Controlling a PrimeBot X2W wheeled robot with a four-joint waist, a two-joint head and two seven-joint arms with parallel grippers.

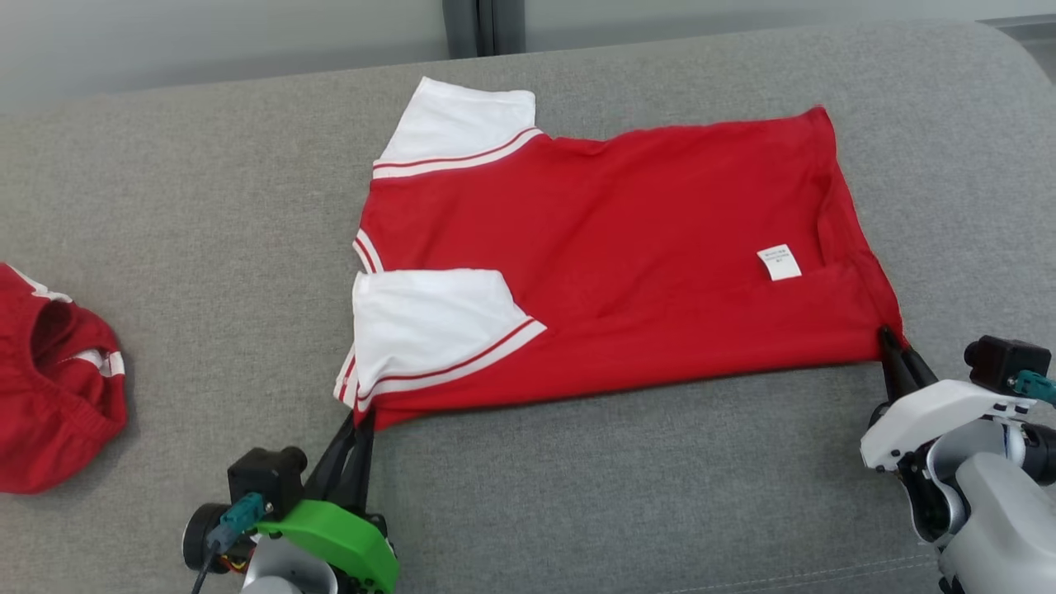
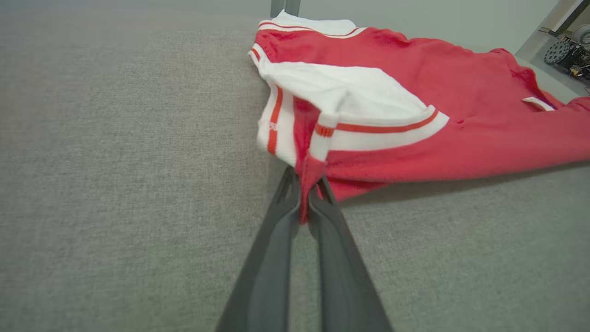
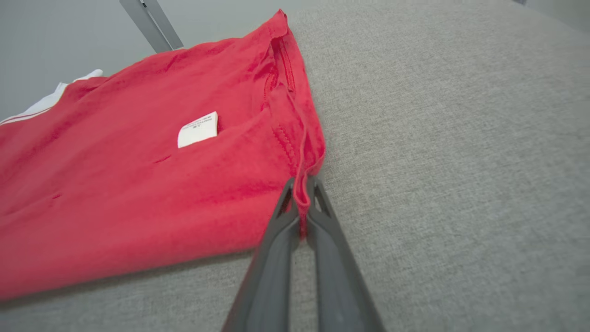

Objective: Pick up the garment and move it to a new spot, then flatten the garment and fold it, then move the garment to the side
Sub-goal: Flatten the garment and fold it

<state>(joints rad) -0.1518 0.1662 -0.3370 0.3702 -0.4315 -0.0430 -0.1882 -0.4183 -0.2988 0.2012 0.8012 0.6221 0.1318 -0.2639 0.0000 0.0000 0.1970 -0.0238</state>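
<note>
Garment [image 1: 627, 247] pinched at both near corners

Lies spread on grey cushion [image 1: 206, 206], white sleeves [image 1: 429, 322] on left. Left gripper [image 1: 363, 417] clamped on sleeve-side corner; right gripper [image 1: 889, 338] clamped on hem corner. Second red piece [image 1: 49, 388] well apart, left.

Garment [image 1: 627, 239] red, sleeves [image 1: 429, 322] white with thin red stripes, label [image 1: 779, 262] white; couch [image 1: 206, 181] heathered grey; second garment [image 1: 49, 396], left edge of frame, red with white trim; left gripper [image 1: 364, 419] dark, green-collared.
</note>
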